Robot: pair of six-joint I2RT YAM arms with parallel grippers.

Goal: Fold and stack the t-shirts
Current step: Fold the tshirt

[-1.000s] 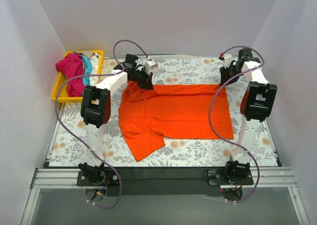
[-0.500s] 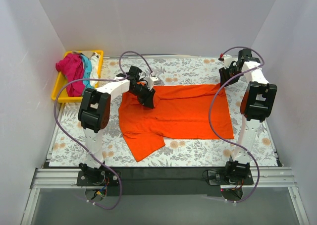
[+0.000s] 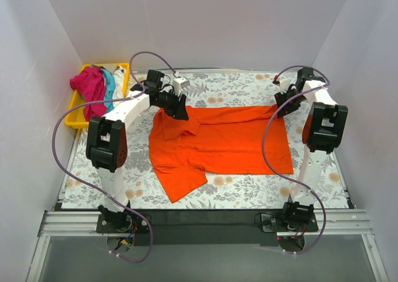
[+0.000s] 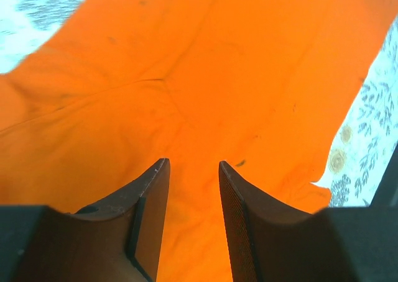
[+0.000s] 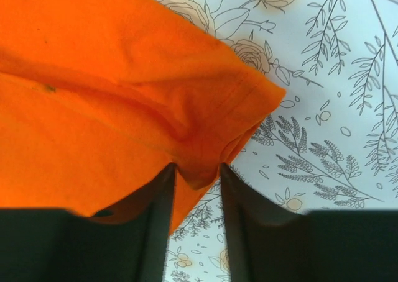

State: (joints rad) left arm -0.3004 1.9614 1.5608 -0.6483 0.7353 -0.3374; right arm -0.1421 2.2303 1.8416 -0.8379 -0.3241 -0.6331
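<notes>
The orange t-shirt [image 3: 221, 139] lies spread on the flowered bench [image 3: 236, 83] between the two arms. Its far edge is almost straight, and one sleeve sticks out toward the near left side. I think it is laid flat like this so that it can be folded cleanly, since a wrinkled cloth gives a bad fold. Each arm reaches to one far corner of the shirt, and these corners look to me like the natural places to take the cloth for stretching or turning it over.

The left pincer [image 4: 193, 163] hangs over the far left part of the shirt, near the collar side. Its jaws stand moderately apart and nothing is between them. The orange cloth is under them and fills nearly the whole left wrist view.

The right pincer [image 5: 198, 166] is at the far right corner. Its jaws are also partly apart, and the pattern of the bench shows through the gap. The hemmed corner of the shirt makes a small fold just at the fingertips. I cannot tell if the pads touch this fold, but it does not look squeezed.

The magenta t-shirt [image 3: 90, 92], the teal one [image 3: 110, 86] and the white one [image 3: 118, 71] lie in a heap in the yellow tray [image 3: 73, 120] at the far left, well apart from both pincers and not yet folded.
</notes>
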